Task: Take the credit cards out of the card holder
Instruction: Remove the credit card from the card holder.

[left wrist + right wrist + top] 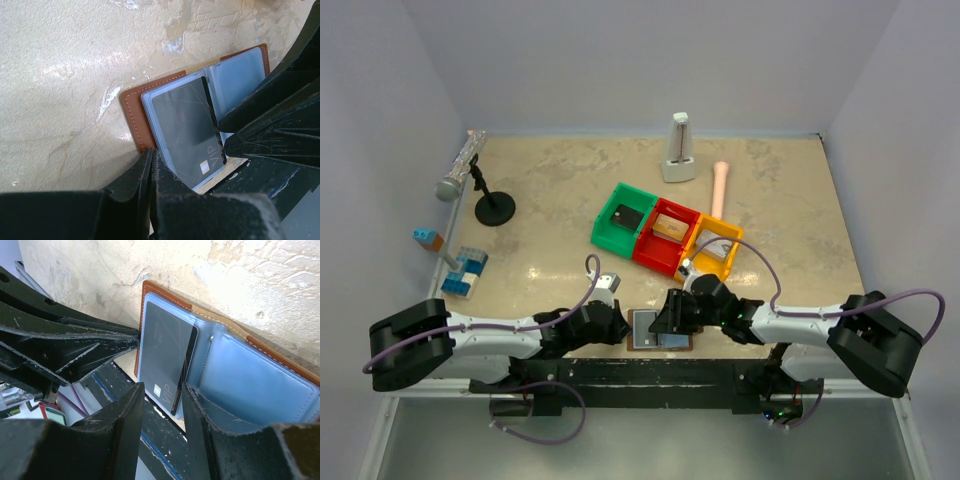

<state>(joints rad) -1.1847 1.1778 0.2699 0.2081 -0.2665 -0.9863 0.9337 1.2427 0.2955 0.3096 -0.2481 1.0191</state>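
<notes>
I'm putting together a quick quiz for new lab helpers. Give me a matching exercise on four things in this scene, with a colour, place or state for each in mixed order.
Things:
1. card holder
2. card
3. left gripper
4. microphone

Descriptions:
A. shut
B. dark grey, marked VIP
C. lying open, pale blue inside
D. silver, at the far left

Pairs: 1-C, 2-B, 3-A, 4-D
</notes>
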